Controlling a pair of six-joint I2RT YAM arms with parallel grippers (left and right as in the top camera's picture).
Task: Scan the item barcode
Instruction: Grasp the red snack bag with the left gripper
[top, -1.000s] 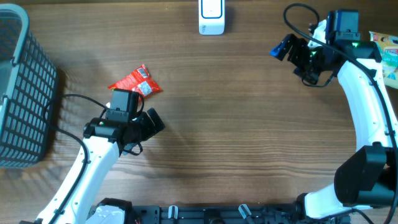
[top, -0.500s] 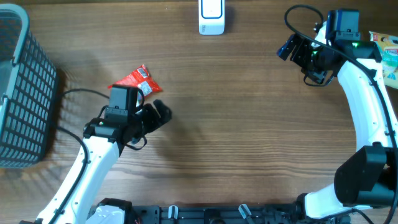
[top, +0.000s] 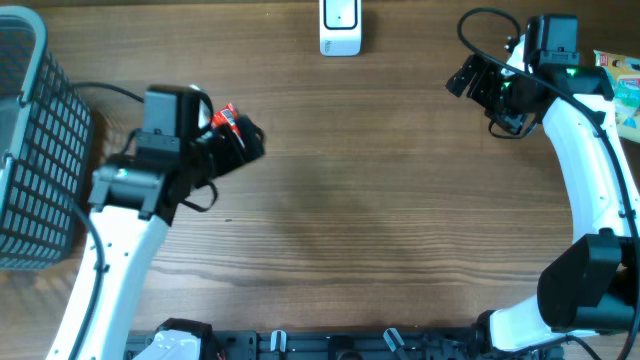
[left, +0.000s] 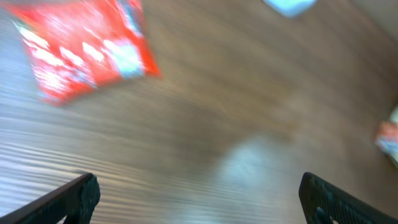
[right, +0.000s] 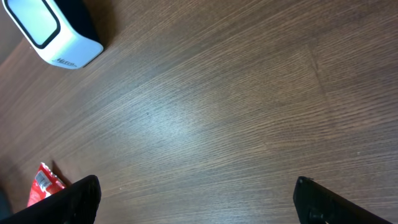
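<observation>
Red packet (top: 226, 118), left end effector (top: 243, 142) moved up over it, jaws wide

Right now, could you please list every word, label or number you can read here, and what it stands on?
No text can be quoted with confidence.
White scanner: small dark brand word on its side, too small to read.
Red packet: white print and a label, blurred or too small.
Colourful pack at the overhead view's right edge: printing too small to read.
</observation>
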